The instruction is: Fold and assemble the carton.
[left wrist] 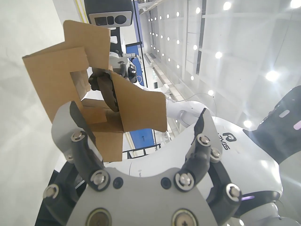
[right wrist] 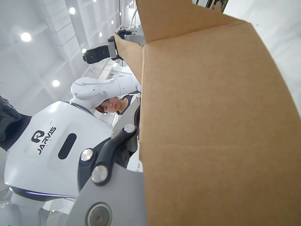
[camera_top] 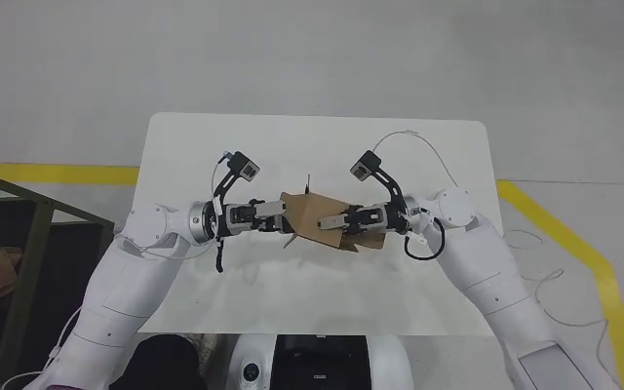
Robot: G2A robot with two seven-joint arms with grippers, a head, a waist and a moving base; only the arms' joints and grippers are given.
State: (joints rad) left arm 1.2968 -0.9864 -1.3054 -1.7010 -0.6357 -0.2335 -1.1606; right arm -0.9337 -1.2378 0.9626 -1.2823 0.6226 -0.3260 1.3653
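The left gripper (left wrist: pixel 137 111) has its jaws wide apart. A flap of the brown carton (camera_top: pixel 310 210) projects into the gap between them, just beside one finger (left wrist: pixel 62 123); contact there cannot be confirmed. The other finger is well apart from the cardboard. The right gripper (camera_top: pixel 336 220) is clamped on a carton wall at the opposite end, with one dark finger inside the partly folded body. The carton lies between both grippers, over the middle of the white table (camera_top: pixel 195 146), with its end flaps standing open.
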